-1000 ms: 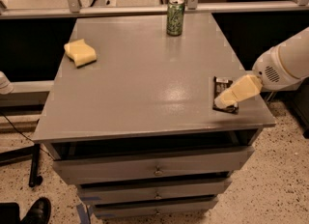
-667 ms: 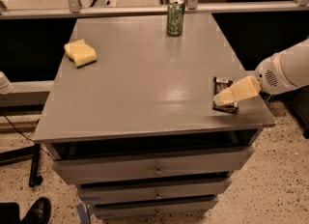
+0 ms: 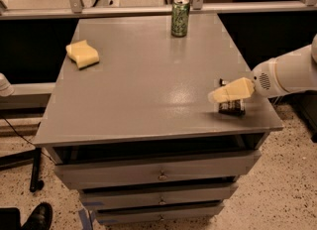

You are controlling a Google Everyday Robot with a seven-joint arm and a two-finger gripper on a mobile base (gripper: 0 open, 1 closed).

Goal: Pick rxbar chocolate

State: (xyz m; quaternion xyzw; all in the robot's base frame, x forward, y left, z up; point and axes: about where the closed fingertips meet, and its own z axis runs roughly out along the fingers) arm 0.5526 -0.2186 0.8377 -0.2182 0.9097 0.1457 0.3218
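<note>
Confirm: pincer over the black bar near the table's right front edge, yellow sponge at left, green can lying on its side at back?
No: the camera view shows the green can upright; pincer over black bar, yellow sponge at left are correct.

Dim warm light leaves soft glare on the tabletop (image 3: 138,87) beside the gripper (image 3: 218,96) near its edge
</note>
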